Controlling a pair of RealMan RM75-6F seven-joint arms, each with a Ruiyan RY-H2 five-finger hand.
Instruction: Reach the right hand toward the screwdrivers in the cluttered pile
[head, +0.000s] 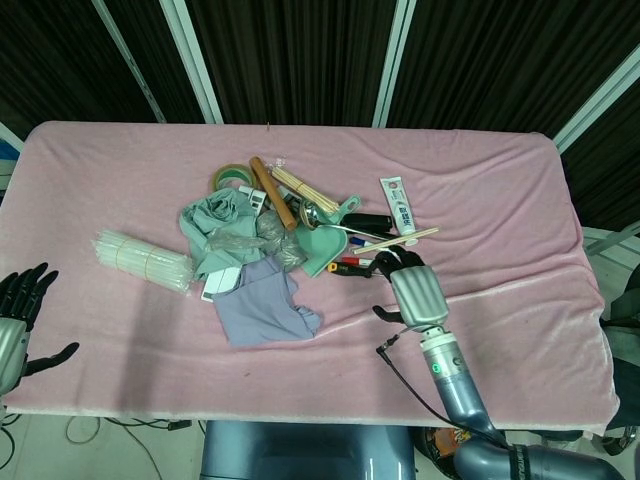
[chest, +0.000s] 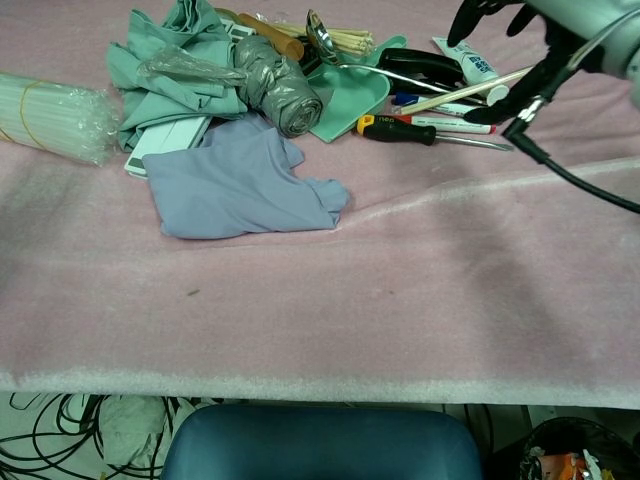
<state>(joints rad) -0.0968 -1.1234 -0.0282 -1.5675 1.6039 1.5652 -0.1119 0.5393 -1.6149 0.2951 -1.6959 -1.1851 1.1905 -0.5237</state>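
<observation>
The screwdrivers lie at the right side of the pile. One with a black, yellow and red handle (chest: 398, 127) points its shaft right, and a red-and-white marker (chest: 452, 123) lies just behind it. In the head view only the orange-black handle end (head: 344, 268) shows, as my right hand (head: 412, 288) hovers over the shaft. That hand's fingers (head: 393, 262) are partly curled and hold nothing. In the chest view the right hand (chest: 545, 18) is at the top right, above the tools. My left hand (head: 14, 322) hangs open over the table's front left part.
The pile holds a lavender cloth (chest: 235, 185), a green cloth (head: 212, 222), a green dustpan (head: 325, 248), a toothpaste tube (head: 397, 203), a wooden roller (head: 272, 192) and a tape roll (head: 230, 176). A bundle of white straws (head: 143, 260) lies left. A black cable (chest: 560, 170) trails from the right wrist.
</observation>
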